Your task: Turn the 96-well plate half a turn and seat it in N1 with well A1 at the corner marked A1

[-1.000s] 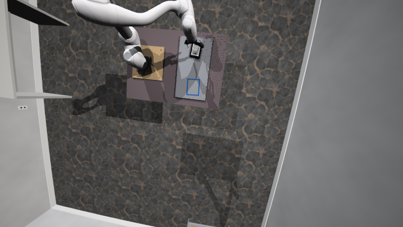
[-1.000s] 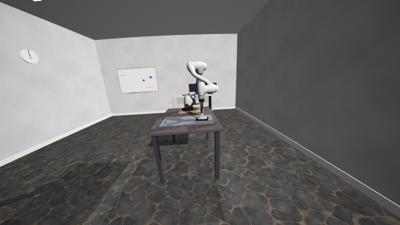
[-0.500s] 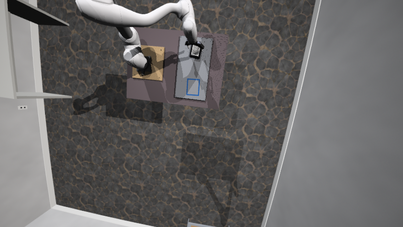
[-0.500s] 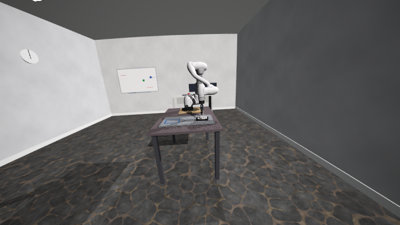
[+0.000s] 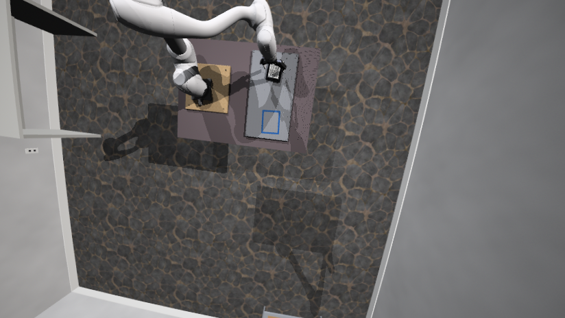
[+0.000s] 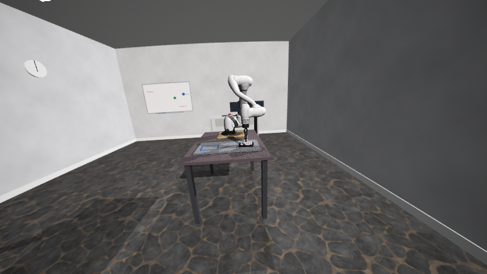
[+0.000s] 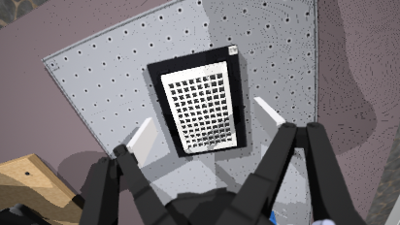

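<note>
The white 96-well plate (image 7: pixel 203 108) lies flat in the black plate nest N1 (image 7: pixel 198 100) on the grey perforated deck. A small white label (image 7: pixel 233 49) marks the nest's far right corner. My gripper (image 7: pixel 203 116) is wide open and empty, above the plate, with one white finger pad on each long side and clear of it. In the top view the plate (image 5: pixel 273 70) sits under the gripper (image 5: pixel 272 68) at the deck's far end. In the room view the gripper (image 6: pixel 246 139) hangs just over the plate (image 6: pixel 243 143).
The blue taped outline B1 (image 5: pixel 270 122) lies at the deck's near end, also seen in the room view (image 6: pixel 209 147). The arm's base stands on a wooden board (image 5: pixel 208 87) left of the deck. The deck rests on a purple-grey table (image 6: pixel 226 153).
</note>
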Action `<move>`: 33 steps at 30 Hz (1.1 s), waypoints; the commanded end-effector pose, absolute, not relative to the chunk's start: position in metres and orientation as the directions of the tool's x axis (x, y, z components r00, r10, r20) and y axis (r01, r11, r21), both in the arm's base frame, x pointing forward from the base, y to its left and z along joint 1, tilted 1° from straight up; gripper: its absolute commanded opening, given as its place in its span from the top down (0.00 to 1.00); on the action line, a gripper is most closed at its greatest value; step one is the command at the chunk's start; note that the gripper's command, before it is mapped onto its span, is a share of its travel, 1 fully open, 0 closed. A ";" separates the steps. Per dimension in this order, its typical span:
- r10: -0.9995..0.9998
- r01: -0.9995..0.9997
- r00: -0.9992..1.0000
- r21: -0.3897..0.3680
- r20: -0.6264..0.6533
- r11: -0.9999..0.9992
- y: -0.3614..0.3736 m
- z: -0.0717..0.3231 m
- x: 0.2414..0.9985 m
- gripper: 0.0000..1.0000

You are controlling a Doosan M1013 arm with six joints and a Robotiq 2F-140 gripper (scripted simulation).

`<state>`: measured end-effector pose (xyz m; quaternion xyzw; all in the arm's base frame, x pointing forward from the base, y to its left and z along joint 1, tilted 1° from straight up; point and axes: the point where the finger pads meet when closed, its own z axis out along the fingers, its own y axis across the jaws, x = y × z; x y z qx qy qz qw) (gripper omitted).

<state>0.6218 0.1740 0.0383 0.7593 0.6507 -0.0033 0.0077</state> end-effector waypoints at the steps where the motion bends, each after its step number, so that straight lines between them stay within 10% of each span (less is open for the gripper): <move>1: 0.988 0.988 0.153 0.007 -0.015 -0.153 0.174 0.038 0.622 0.00; 7: 0.988 0.988 0.153 0.007 -0.015 -0.153 0.174 0.038 0.622 0.00; 8: 0.988 0.988 0.153 0.007 -0.015 -0.153 0.174 0.038 0.622 1.00; 33: 0.988 0.988 0.153 0.007 -0.015 -0.153 0.174 0.038 0.622 1.00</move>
